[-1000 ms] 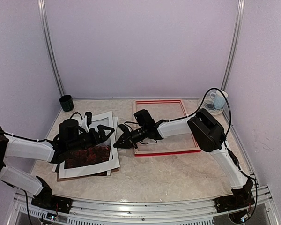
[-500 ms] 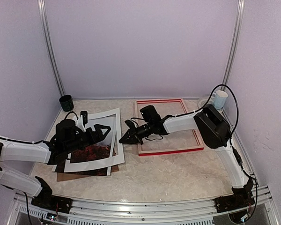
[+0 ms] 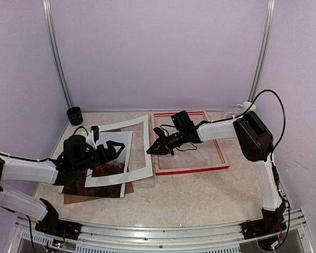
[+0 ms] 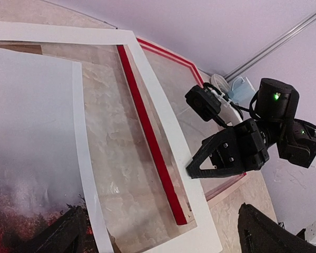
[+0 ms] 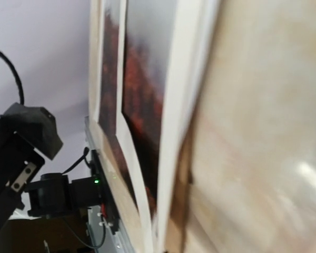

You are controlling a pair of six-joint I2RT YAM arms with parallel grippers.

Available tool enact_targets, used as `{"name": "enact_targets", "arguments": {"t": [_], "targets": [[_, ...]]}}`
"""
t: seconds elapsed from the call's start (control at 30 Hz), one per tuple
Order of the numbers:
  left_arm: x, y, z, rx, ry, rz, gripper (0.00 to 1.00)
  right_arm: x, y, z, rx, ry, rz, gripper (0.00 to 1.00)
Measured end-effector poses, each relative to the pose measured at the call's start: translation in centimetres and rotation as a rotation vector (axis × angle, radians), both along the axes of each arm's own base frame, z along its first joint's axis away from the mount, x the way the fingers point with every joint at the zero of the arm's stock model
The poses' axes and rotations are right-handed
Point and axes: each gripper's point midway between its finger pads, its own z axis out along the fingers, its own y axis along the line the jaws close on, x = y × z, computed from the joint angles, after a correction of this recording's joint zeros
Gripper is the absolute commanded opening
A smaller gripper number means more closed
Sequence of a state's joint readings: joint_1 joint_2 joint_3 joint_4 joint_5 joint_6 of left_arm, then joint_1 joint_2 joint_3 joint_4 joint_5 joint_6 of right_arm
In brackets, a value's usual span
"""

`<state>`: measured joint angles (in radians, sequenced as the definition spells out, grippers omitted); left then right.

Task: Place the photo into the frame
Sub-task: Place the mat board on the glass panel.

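Lower left of the top view: the photo (image 3: pixel 109 169), a thin flat print with a white border, misty grey above and dark reddish-brown below. It lies on the marbled beige desk (image 3: pixel 200 200), over a brown board (image 3: pixel 73 196), left of the frame. Centre right: the frame (image 3: pixel 192 171), a red rectangular rail around a glossy clear centre, lies flat. A white card mat (image 3: pixel 148 147) with a rectangular window crosses the frame's left rail. The left tool (image 3: pixel 121 147) hovers over the photo, fingers spread wide, empty. The right tool (image 3: pixel 154 148), fingers pressed together, grips the mat's right strip.
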<state>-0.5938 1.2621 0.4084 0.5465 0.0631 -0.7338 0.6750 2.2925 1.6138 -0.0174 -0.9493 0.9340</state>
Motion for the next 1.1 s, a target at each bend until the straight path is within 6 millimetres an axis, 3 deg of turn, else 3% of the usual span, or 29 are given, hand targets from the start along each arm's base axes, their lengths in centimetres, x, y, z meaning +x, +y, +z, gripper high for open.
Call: {"name": "enact_targets", "arguments": {"t": [0.23, 0.67, 1.1], "targets": [[0.1, -0.1, -1.0, 0.013, 0.021, -0.002, 0.99, 1.8, -4.3, -0.1, -0.049, -0.035, -0.026, 0.01], [0.3, -0.4, -1.9, 0.018, 0.035, -0.008, 0.99, 1.1, -8.6, -2.9, -0.133, -0.058, 0.027, 0.02], [0.4, -0.7, -2.7, 0.019, 0.045, -0.020, 0.99, 2.5, -14.0, -4.4, -0.190, -0.091, -0.017, 0.05]]}}
